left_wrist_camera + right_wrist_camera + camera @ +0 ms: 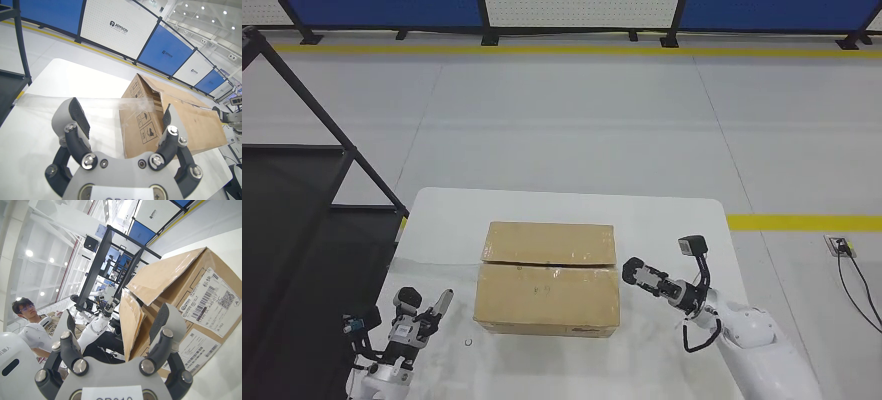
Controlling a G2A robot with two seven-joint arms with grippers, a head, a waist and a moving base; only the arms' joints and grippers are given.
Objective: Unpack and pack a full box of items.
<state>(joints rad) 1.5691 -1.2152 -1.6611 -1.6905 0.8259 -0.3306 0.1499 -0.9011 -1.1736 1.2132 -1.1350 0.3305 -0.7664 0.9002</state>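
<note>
Top view shows the box (548, 278) well inside every table (447, 225) edge.

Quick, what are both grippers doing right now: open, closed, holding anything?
Left gripper: open, holding nothing, short of the cardboard box.
Right gripper: open, holding nothing, at the box's opposite end.

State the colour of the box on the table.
The box is plain brown cardboard; the top view shows it best.

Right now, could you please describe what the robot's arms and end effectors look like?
Both arms have white shells. The left end effector and right end effector match: grey plate with silver screws, black linkages, white fingers with black ribbed pads.
</note>
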